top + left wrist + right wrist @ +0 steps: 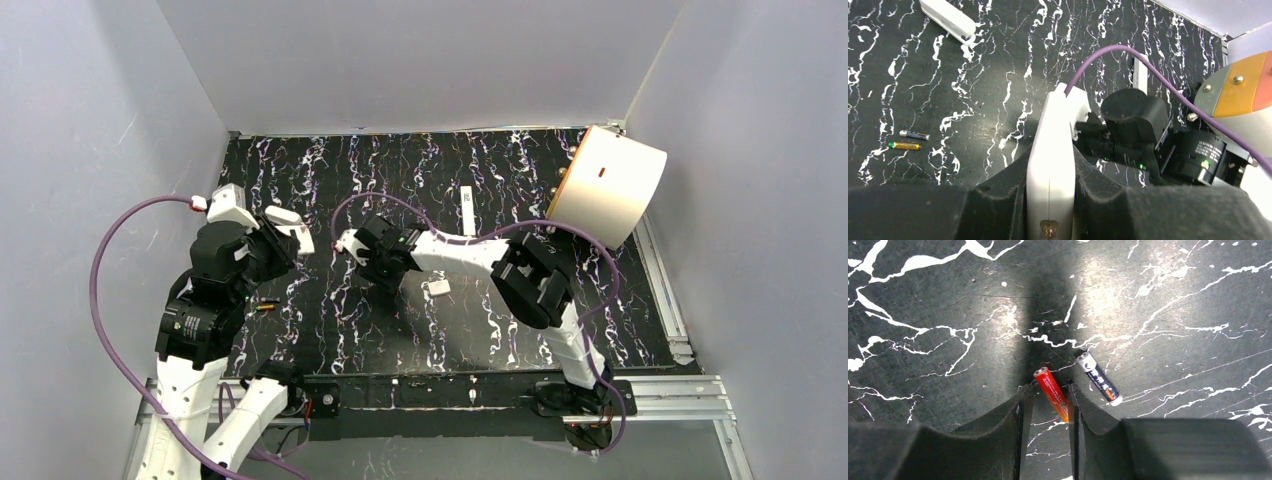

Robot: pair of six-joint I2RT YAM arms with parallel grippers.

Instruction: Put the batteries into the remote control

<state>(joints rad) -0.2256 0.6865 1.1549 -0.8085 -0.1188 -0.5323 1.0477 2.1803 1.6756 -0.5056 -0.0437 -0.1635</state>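
Only the right wrist view catches this: an orange-red battery [1051,393] is straddled by the right gripper [1049,389], fingers parted, not clenched. It is laid flat on the surface [1173,300], long axis slanted up-left to down-right. A black battery [1099,378] is seen just beside, roughly parallel. From the left wrist, the remote control [1054,135] is seen clamped by the left gripper [1050,165], with two more batteries [904,145] spotted close together.
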